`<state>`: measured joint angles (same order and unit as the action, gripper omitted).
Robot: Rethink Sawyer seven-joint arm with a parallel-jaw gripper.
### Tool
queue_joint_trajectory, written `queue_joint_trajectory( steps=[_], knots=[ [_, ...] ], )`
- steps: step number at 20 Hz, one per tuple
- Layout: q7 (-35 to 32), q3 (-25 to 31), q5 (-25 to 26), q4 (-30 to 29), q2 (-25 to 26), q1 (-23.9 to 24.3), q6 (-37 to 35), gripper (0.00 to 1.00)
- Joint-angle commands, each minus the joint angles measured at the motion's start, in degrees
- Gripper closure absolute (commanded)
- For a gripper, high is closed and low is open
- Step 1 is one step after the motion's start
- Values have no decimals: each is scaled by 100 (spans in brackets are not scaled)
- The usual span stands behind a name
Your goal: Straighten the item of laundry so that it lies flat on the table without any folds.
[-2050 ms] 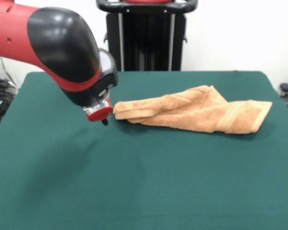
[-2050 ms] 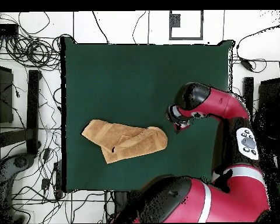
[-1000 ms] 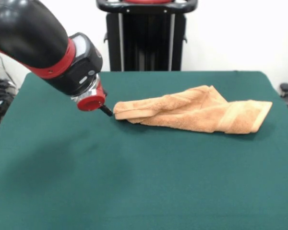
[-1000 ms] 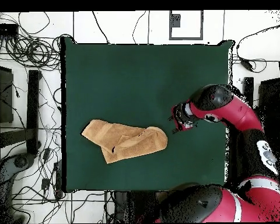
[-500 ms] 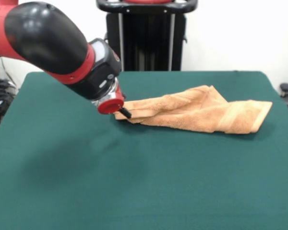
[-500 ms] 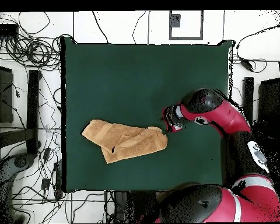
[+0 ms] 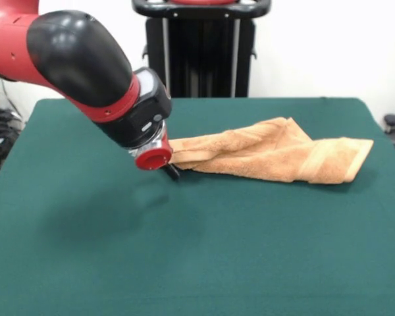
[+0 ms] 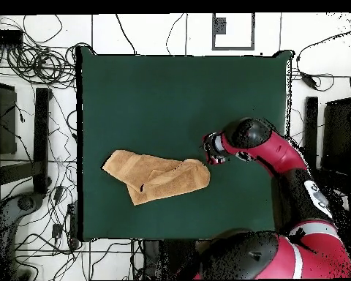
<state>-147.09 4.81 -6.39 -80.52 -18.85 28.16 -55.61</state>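
Green felt covers the table [image 7: 66, 263], and in the front view the arm comes in from the left, its gripper [image 7: 172, 172] low at the near left end of the towel [image 7: 270, 155]. Only a dark tip shows below the red collar, so I cannot tell whether the hand is spread or closed. The orange-tan terry towel lies right of it, across the middle of the table towards the right side, bunched and folded over itself, one banded end [image 7: 329, 161] flat at the far right. It looks light, soft and limp, likely to drag on the felt rather than slide. A pinch on the thick rolled left edge [image 7: 184, 153] or an outer corner seems the best hold.
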Motion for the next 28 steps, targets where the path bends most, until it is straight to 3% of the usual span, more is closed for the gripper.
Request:
queue_joint_trajectory(
  steps=[1, 13, 17, 23, 28],
  knots=[
    [16, 657, -208, -534, 352, -184, 358, 0],
    [-30, 1018, -769, -934, 234, -62, -269, 0],
    [-18, 1068, -845, -986, 300, -69, -150, 0],
    [66, 1014, -758, -686, 605, -84, -120, 0],
    [17, 833, -565, -364, 703, -157, -713, 0]
  ],
)
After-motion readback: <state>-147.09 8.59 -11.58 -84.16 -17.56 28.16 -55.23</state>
